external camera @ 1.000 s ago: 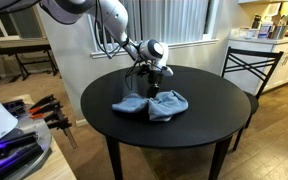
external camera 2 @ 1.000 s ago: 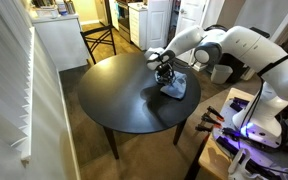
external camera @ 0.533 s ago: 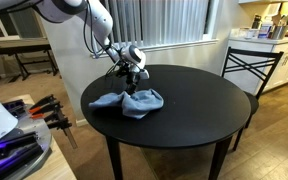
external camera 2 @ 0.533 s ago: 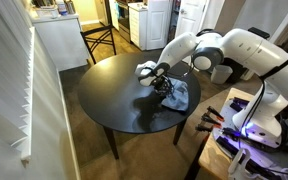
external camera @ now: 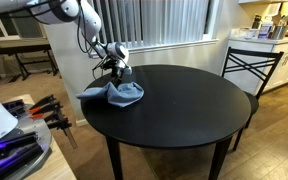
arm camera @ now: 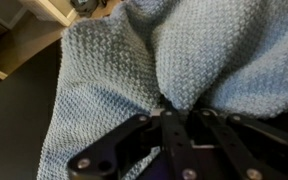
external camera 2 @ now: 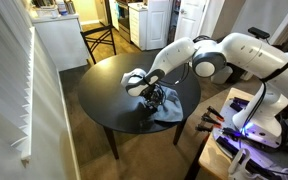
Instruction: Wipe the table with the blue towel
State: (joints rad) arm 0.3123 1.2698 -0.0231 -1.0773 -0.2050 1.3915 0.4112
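The table [external camera: 189, 112] is spreading out beneath the claw, mostly bare. The blue towel [external camera: 124, 95] is bunching right under the claw [external camera: 118, 80], which is pinching a fold of it. Both have been sliding towards the table's edge since a second ago, so the wiping is progressing.

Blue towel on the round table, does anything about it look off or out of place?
The towel is bunched up under the gripper at the table rim, and one corner seems to hang over the edge.
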